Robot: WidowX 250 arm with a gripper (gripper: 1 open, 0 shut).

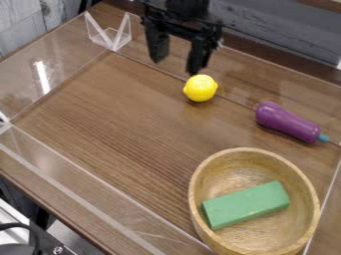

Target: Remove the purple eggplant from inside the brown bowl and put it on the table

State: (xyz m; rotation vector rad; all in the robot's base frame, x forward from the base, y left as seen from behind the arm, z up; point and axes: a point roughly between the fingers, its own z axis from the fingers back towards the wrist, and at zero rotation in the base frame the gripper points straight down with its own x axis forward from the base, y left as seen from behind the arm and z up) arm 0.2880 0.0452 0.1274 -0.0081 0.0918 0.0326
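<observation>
the jaws stand wide apart and carry nothing. the gripper (181,52) points down over the far part of the table (107,110), near its back edge. a yellow ball (200,88) rests on the wood just in front of and to the right of the fingertips, apart from them. the purple eggplant (286,122) lies on the table at the right side, outside the brown bowl (253,204) and well apart from the gripper. the bowl sits at the near right and holds a green block (245,204).
</observation>
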